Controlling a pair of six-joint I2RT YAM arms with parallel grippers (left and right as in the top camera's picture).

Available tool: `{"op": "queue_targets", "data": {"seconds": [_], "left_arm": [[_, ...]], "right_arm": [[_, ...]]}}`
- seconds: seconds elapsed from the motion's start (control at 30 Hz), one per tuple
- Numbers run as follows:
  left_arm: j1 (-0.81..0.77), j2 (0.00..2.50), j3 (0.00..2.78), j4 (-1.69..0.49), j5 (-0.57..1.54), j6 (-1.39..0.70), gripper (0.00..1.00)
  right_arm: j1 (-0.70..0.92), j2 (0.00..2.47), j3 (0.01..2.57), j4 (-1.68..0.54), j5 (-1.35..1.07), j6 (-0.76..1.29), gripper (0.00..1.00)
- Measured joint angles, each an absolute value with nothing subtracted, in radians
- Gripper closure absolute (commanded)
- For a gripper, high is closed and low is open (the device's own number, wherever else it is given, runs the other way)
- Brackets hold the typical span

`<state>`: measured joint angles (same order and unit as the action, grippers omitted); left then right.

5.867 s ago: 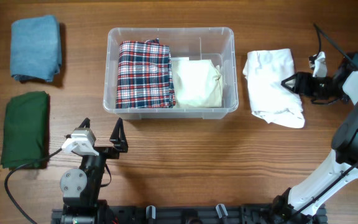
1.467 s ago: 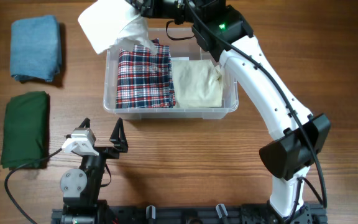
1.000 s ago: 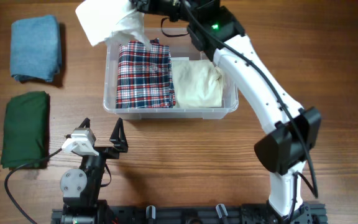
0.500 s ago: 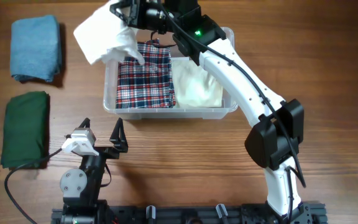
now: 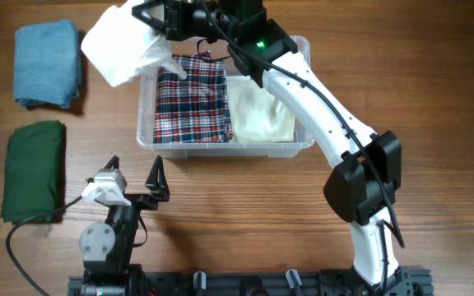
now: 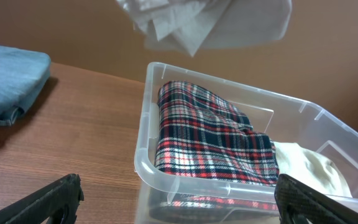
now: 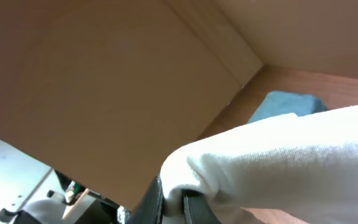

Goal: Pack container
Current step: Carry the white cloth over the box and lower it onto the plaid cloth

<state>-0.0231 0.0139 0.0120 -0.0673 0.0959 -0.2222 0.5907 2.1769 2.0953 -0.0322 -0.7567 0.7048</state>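
Upper centre of the overhead view: container (image 5: pixel 220 148) sat mouth-up, long axis left-right, holding plaid cloth (image 5: pixel 192 99) and cream cloth (image 5: pixel 260 111). Right gripper (image 5: pixel 153 15) clamped white cloth (image 5: pixel 118 45) overhanging its upper-left corner. Left gripper (image 5: pixel 134 170) gaped, lower left; blue cloth (image 5: pixel 48 64), green cloth (image 5: pixel 33 168) far left.

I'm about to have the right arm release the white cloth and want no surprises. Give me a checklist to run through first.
1. Grip: right gripper shut on the white cloth: ok.
2. Cloth above the container: not ok; most of it hangs outside the far left corner.
3. Contents settled: plaid cloth and cream cloth lie flat inside, side by side: ok.
4. Left gripper out of the way: ok; open, parked in front of the container.
5. Cloth neatly folded: not ok; it hangs rumpled.
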Motion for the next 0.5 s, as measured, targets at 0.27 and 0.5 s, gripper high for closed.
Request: {"op": "queue_targets", "data": {"seconds": [0.27,0.5], "left_arm": [[-0.023,0.014,0.012,-0.067,0.096,-0.222,0.0],[-0.023,0.014,0.012,-0.068,0.096,-0.222,0.0]], "right_arm": [[0.591,2.177,2.095,-0.26,-0.751,0.648,0.96],[0.591,2.177,2.094,-0.43,-0.709,0.517,0.96]]}}
